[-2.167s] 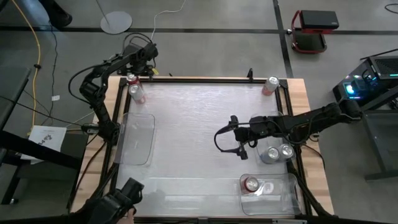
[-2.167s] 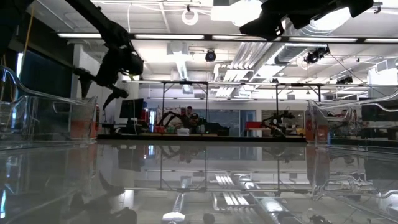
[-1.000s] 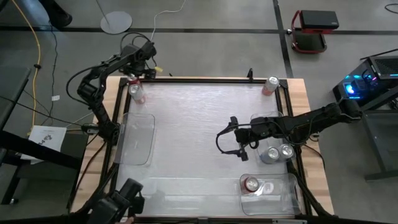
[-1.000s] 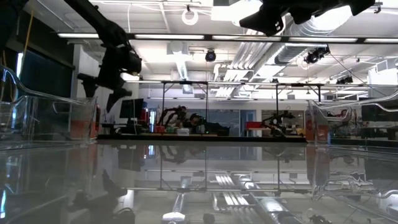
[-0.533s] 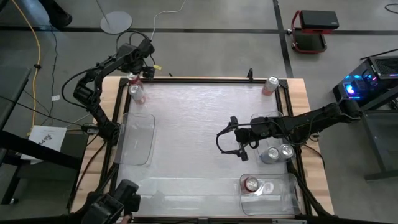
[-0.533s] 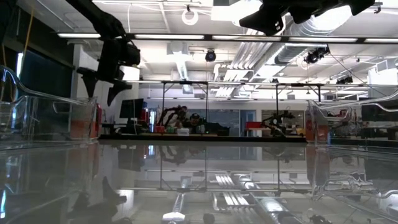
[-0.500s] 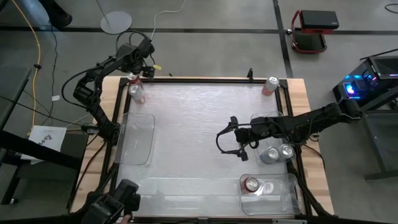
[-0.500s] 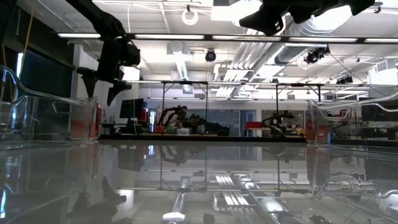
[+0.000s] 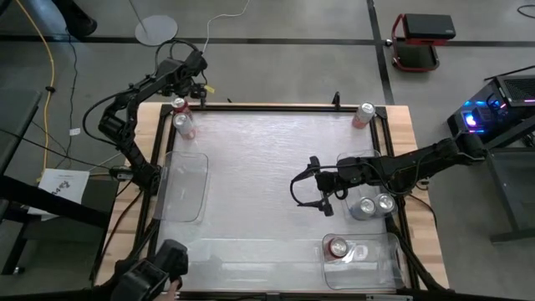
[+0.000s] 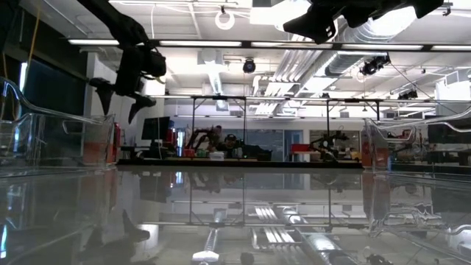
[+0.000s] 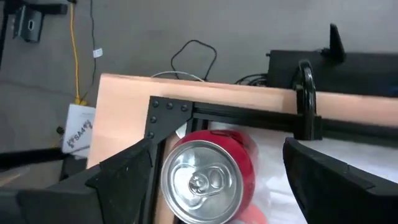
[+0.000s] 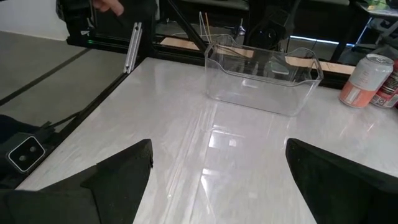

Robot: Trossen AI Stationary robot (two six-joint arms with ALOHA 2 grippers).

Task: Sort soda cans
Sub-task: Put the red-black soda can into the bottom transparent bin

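Left pincer [image 11: 214,180]: we see its fingers wide apart, straddling a red soda can [image 11: 208,174] without contact. Right pincer [image 9: 311,186]: spread apart, empty, over mid-surface [image 9: 259,159].

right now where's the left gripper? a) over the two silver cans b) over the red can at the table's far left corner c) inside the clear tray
b: the left gripper hangs open above the red can by the table's corner.

Left claw [image 9: 185,94] open, raised; right claw [image 9: 314,186] open mid-table.
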